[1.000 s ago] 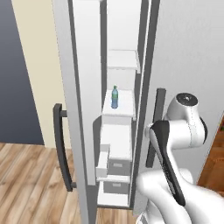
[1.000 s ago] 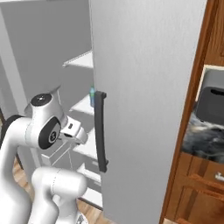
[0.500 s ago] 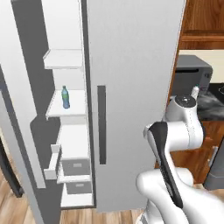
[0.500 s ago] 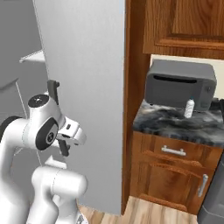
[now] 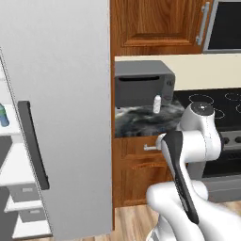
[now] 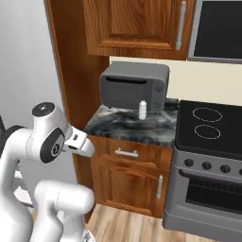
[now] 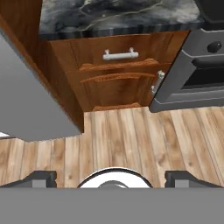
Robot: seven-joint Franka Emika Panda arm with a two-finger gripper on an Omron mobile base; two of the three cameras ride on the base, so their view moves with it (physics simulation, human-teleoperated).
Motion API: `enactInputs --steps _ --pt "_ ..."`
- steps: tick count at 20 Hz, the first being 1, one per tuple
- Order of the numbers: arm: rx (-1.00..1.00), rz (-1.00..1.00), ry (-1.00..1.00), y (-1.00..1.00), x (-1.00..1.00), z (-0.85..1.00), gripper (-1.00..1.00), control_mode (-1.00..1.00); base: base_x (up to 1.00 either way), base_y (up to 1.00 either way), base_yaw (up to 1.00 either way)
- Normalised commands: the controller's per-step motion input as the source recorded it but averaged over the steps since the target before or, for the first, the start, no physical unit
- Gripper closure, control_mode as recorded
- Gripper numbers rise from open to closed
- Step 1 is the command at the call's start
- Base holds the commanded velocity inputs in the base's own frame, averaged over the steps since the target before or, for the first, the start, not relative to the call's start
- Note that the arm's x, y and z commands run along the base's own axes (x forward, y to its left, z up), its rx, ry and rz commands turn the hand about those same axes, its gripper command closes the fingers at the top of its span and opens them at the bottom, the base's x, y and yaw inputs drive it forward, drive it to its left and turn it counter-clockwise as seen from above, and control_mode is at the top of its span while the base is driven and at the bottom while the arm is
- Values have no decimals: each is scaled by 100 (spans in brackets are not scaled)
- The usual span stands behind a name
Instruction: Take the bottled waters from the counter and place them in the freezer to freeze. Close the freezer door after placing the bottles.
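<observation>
Swung round from the freezer interior toward the tabletop within the last second — a camera shift from the driving base, not a move of the things. Blue-tinted bottle already standing on a white freezer shelf at the far left edge. Whitish bottle upright on the dark marble tabletop, just in front of the grey microwave, beside the stovetop. Tool spread wide, nothing between the tips, aimed down at the wooden floor before the drawers. Probably heading for the second bottle — one placed, one left, freezer door not yet shut.
</observation>
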Motion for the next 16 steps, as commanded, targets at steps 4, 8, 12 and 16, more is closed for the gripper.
enactInputs --steps 4,8,12,16 --pt "0 0 0 0 0 0 -100 100 79 -73 -5" --pt "0 0 0 0 0 0 -100 100 81 -63 -1" --pt "0 0 0 0 0 0 -100 100 53 -8 -5" --pt "0 0 0 0 0 0 -100 100 32 5 -9"
